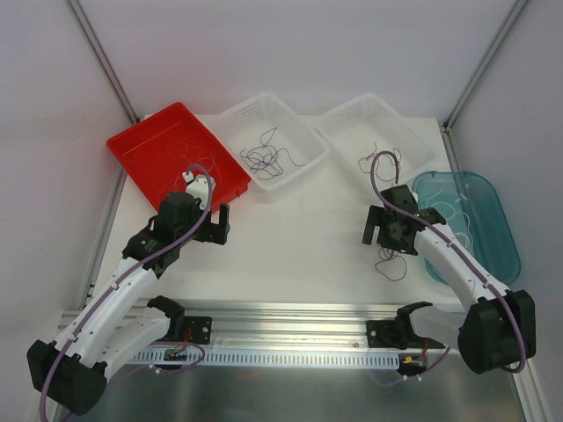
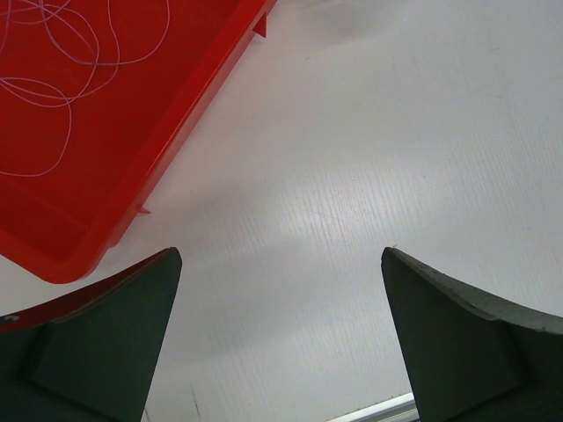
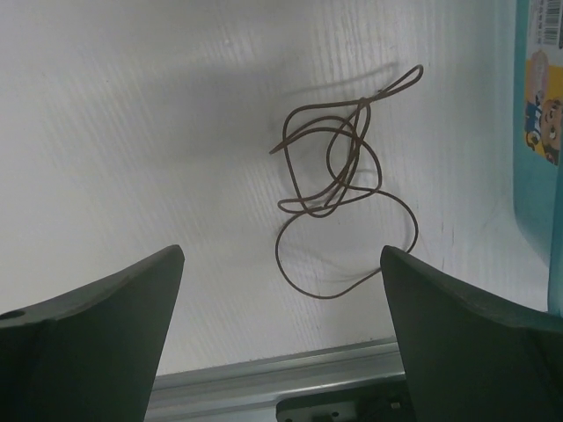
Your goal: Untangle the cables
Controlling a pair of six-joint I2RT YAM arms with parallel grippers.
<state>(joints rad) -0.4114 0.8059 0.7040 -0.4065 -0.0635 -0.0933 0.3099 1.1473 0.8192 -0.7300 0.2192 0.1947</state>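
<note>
Cables are split across several spots. A dark tangle [image 1: 264, 158] lies inside the left white basket [image 1: 251, 101], which is the reference for everything below. To the right of that basket and nearer the arms, one brown cable [image 3: 339, 176] lies loose on the white table [image 1: 290, 229] in a few overlapping loops, touching nothing else. A second basket [image 1: 352, 105], just beside the reference basket on its right, holds a few more dark strands [image 1: 374, 158]. A red tray [image 2: 176, 149] sits just beside the basket on its left, with a thin pale cable [image 2: 62, 53] curled on its floor. A teal tray [image 1: 497, 237], well off to the basket's right at the table edge, has thin white cables [image 1: 453, 215] in it. The right gripper [image 3: 281, 334] hangs over the table on the basket's right and nearer side, just above the brown cable, fingers spread wide, nothing between them, and the cable is not touched. The left gripper [image 2: 281, 334] hangs on the basket's near-left side, next to the red tray's near corner over bare table, fingers also spread wide and holding nothing. A metal rail [image 1: 290, 321] runs along the near table edge, well apart from the basket.
</note>
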